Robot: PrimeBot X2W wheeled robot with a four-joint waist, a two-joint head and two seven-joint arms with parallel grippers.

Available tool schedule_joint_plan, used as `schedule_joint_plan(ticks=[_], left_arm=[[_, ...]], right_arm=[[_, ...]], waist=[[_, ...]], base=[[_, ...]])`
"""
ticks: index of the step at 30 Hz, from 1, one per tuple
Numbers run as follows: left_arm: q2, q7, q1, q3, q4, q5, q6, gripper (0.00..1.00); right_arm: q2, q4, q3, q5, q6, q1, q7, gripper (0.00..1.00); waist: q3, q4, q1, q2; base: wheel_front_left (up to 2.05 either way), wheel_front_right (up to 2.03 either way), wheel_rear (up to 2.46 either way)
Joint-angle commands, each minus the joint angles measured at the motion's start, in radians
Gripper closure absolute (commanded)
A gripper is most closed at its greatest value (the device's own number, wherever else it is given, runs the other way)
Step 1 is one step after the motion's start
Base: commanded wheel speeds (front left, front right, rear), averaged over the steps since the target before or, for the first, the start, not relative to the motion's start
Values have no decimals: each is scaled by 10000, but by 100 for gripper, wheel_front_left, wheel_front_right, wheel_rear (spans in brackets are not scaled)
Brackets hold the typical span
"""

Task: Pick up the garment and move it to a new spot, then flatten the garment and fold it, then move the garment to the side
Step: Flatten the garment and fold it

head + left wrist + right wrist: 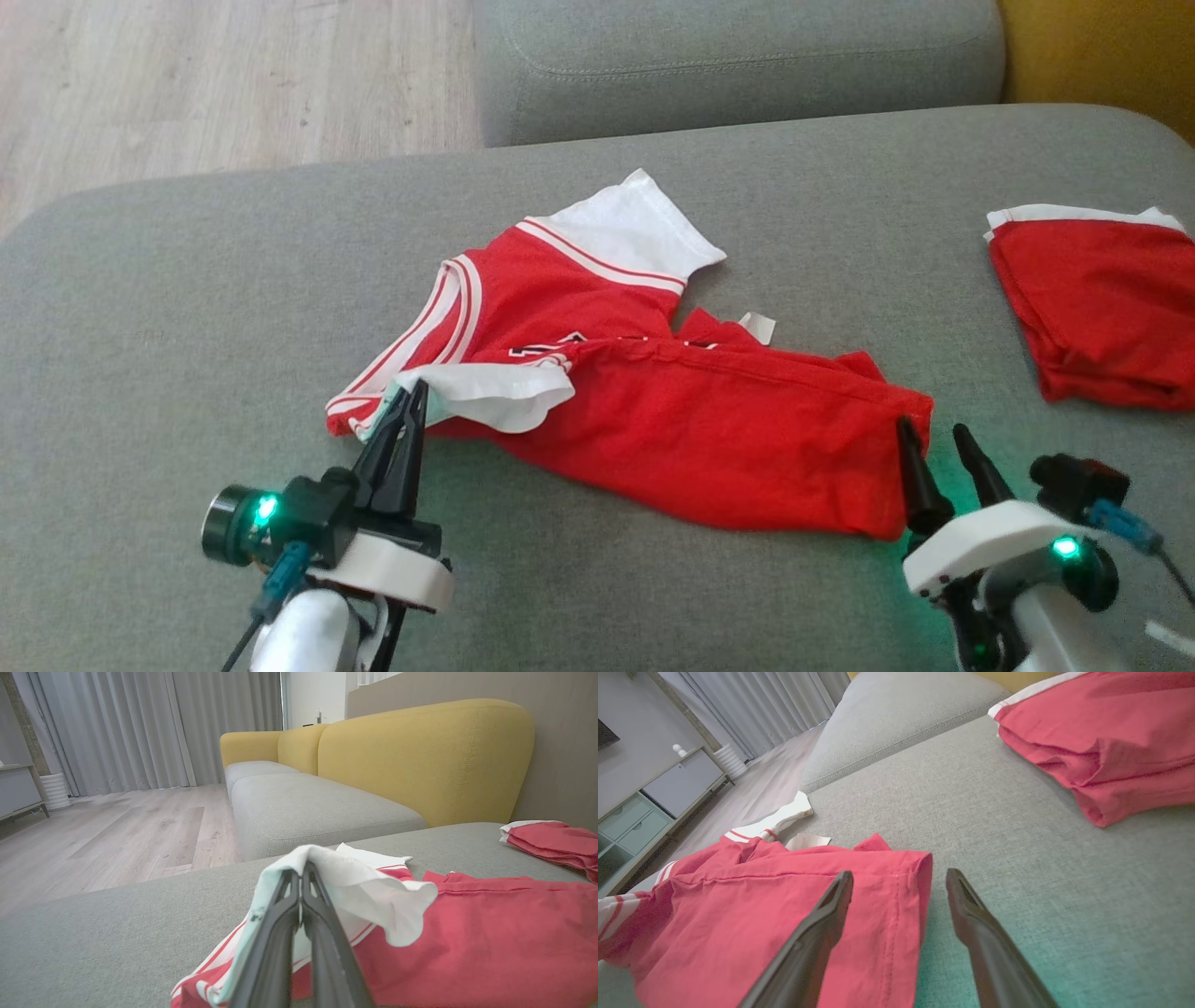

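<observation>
Head view: the garment [672,420] lies with its long axis left to right, hem [892,504] rightward. The left gripper [414,392] pinches its white sleeve [495,397]; the right gripper [934,441] is spread over the hem.

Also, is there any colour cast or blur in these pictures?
Head view: green light by the right gripper tints the grey cushion. Right wrist view: same green tint at lower right, its near fingers soft. Left wrist view: even daylight, the shut left gripper blurred close up.
</observation>
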Motion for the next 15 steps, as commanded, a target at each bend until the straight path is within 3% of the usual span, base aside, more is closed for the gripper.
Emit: schedule_joint_plan(ticks=[1, 8, 9, 12, 13, 14, 15], left_arm=[[85, -53, -485, 396, -332, 121, -17, 100], [69, -53, -555, 410, -335, 253, -59, 100], [70, -53, -570, 424, -340, 271, -60, 100], [61, -53, -601, 444, -342, 312, -69, 100], [61, -53, -601, 444, -342, 312, -69, 100], [60, -53, -607, 451, -339, 325, -72, 100], [66, -53, -611, 467, -338, 339, -73, 100]], right_arm=[[-318, -47, 370, 278, 65, -515, 73, 0], [-610, 385, 898, 1140, 65, -1014, 292, 0], [-655, 402, 973, 1232, 65, -1055, 273, 7], [-777, 472, 1122, 1423, 65, -1156, 107, 42], [-777, 472, 1122, 1423, 65, -1156, 107, 42], [-808, 506, 1157, 1461, 65, -1185, 34, 52], [-839, 544, 1184, 1481, 65, -1215, -48, 56]], waist=[[38, 33, 0, 0], [168, 184, 0, 0], [185, 198, 0, 0], [226, 235, 0, 0], [226, 235, 0, 0], [231, 242, 0, 0], [232, 245, 0, 0]], base=[[0, 0, 0], [0, 0, 0], [0, 0, 0], [0, 0, 0], [0, 0, 0], [0, 0, 0], [0, 0, 0]])
